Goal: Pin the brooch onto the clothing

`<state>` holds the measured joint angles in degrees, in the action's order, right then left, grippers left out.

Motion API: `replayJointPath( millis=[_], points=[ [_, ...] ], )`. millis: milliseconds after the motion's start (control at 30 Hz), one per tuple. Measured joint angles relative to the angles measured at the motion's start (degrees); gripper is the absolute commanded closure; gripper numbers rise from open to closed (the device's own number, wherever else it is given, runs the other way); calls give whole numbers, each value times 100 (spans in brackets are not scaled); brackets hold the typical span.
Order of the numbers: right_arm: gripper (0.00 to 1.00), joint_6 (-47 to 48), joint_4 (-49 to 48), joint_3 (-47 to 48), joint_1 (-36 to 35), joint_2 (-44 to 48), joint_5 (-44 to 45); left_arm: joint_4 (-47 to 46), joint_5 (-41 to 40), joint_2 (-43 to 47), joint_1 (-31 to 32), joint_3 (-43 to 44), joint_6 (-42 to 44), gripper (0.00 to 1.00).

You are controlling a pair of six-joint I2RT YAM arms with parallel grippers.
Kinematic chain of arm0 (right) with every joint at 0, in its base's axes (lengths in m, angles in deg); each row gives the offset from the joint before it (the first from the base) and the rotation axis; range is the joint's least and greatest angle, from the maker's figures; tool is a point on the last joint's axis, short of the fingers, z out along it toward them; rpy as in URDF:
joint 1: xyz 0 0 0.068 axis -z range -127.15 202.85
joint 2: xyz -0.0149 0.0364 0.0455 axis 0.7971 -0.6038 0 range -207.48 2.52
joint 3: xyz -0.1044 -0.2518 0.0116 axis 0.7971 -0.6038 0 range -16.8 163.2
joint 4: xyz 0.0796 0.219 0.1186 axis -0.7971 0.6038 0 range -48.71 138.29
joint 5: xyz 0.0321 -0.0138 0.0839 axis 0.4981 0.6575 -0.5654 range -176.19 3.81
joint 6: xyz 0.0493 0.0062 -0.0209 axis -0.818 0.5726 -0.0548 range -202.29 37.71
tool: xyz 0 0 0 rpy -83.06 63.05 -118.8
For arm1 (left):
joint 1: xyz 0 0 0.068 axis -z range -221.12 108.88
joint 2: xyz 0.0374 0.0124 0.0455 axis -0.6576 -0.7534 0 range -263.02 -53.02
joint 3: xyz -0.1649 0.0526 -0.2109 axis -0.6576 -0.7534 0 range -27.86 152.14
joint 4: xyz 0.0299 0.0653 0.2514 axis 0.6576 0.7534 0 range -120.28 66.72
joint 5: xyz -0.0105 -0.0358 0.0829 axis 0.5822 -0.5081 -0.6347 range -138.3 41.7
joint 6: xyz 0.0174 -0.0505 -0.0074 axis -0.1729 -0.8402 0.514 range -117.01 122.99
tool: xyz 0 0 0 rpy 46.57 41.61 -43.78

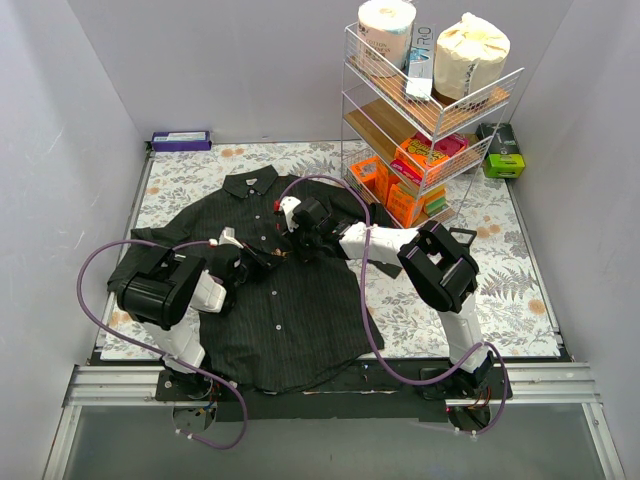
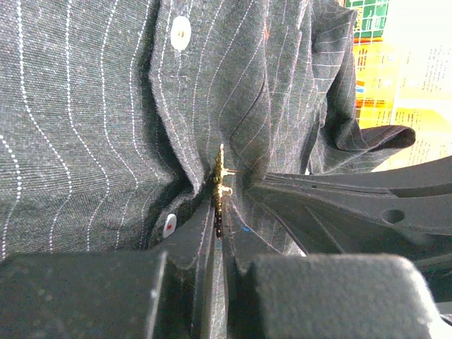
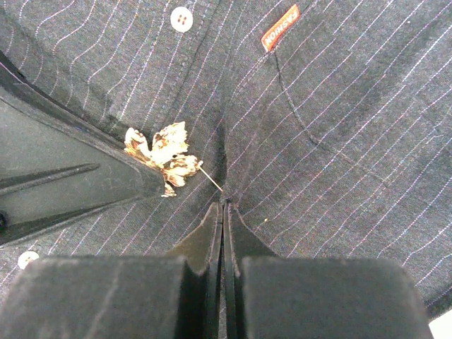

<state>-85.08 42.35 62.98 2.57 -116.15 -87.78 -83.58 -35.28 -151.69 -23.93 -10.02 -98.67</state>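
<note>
The black pinstriped shirt [image 1: 290, 300] lies spread on the table, collar at the far side. My left gripper [image 2: 219, 212] is shut on the golden leaf-shaped brooch [image 2: 219, 176], seen edge-on at its tips. In the right wrist view the brooch [image 3: 161, 152] faces the camera, and its thin pin points into a pinched fold of the shirt [image 3: 339, 141]. My right gripper [image 3: 224, 208] is shut on that fold, just below the red chest label [image 3: 280, 28]. Both grippers meet on the shirt's chest, the left [image 1: 262, 262] beside the right [image 1: 290, 245].
A white wire rack [image 1: 425, 120] with paper rolls and orange boxes stands at the back right, close to the shirt's sleeve. A purple box [image 1: 181, 140] lies at the back left, a green one [image 1: 503, 163] at the back right. A floral mat [image 1: 500, 280] covers the table.
</note>
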Motion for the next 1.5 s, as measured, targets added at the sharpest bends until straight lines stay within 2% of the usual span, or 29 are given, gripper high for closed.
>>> replayJointPath(
  millis=[500,567,600,667,700,800,1033,1500],
  points=[
    [99,-22,2,4,-20,0,-122,-66,-13,-98,197,76,-61,100],
    [91,-22,4,4,-20,0,-118,-63,-13,-96,197,76,-50,100],
    [80,-26,13,4,-20,4,-118,-59,-11,-96,197,76,-31,100],
    [69,-76,87,4,-4,48,-120,-50,15,-79,201,74,15,100],
    [60,-107,144,4,11,92,-136,-52,31,-76,208,74,39,100],
    [52,-197,275,2,85,339,-179,-72,160,-74,208,70,116,100],
    [49,-461,280,2,527,1029,-317,-367,472,-142,216,13,173,100],
    [53,-1036,177,-754,988,938,-474,-1008,798,-470,216,-50,125,100]
  ],
)
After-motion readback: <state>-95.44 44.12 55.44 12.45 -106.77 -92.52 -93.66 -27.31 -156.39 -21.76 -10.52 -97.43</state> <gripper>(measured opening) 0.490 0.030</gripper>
